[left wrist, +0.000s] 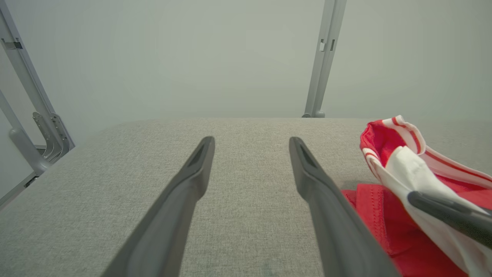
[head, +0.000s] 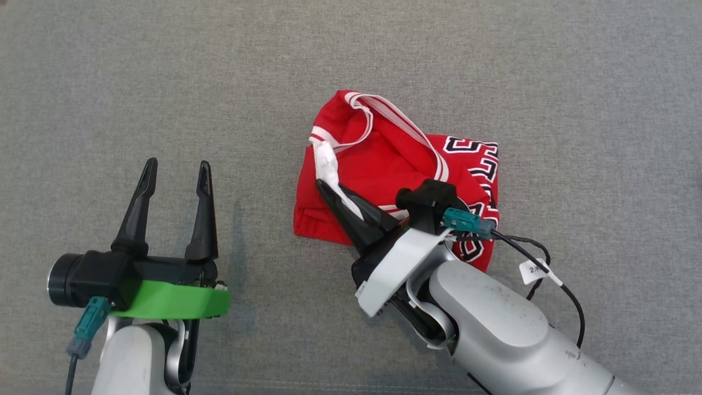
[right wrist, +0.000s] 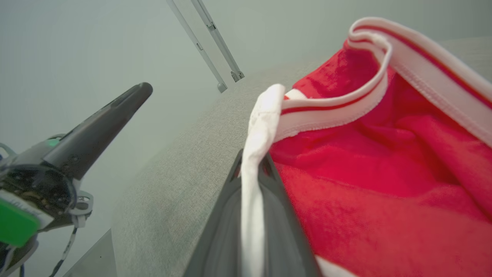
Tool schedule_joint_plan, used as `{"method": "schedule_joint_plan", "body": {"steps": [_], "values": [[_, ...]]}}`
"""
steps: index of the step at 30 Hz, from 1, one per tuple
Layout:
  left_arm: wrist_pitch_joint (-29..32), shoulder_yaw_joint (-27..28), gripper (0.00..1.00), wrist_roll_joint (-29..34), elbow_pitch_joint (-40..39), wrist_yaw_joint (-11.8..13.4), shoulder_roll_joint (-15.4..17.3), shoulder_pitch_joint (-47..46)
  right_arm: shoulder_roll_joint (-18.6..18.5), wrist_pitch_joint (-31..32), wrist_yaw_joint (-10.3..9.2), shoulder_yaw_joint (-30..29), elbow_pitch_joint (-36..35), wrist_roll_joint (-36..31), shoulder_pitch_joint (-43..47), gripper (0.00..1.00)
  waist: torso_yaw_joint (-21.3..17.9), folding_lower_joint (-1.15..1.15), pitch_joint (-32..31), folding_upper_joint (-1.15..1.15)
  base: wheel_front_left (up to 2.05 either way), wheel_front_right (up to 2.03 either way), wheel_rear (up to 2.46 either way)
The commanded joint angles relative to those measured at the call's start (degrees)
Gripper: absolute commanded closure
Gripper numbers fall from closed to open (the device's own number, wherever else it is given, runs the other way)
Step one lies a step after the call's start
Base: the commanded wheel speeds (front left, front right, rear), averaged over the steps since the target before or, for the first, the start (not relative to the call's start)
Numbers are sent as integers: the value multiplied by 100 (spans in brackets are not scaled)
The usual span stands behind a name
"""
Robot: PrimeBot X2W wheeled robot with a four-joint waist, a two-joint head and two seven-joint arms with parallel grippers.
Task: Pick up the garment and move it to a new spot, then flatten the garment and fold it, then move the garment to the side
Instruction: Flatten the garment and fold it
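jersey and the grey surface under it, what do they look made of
The jersey looks like a soft synthetic knit, matte: fine pitted texture and limp folds, with ribbed white trim. The surface looks like woven upholstery cloth, matte, with a visible heathered grey weave.

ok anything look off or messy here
Just the red jersey: it lies crumpled and bunched on the grey table, trim twisted up, with a white edge pinched in the shut right claw. Nothing torn or spilled that I can see.
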Motion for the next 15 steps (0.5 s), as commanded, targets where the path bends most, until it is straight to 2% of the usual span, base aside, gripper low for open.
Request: {"method": "schedule_joint_plan", "body": {"steps": [1,7,15], "values": [[-2,11,0,-20,17,-27,-27,-100,3,-63,2,83,8,30,-144,0,-10,0,19,0,0,0,0],[-2,74,0,2,59,-34,-23,-114,1,-98,2,281,-235,-164,-363,0,-112,0,6,0,0,0,0],[-1,176,0,83,21,-29,-17,-18,-4,-95,1,80,-1379,-834,-135,0,-341,0,-89,0,0,0,0]]}}
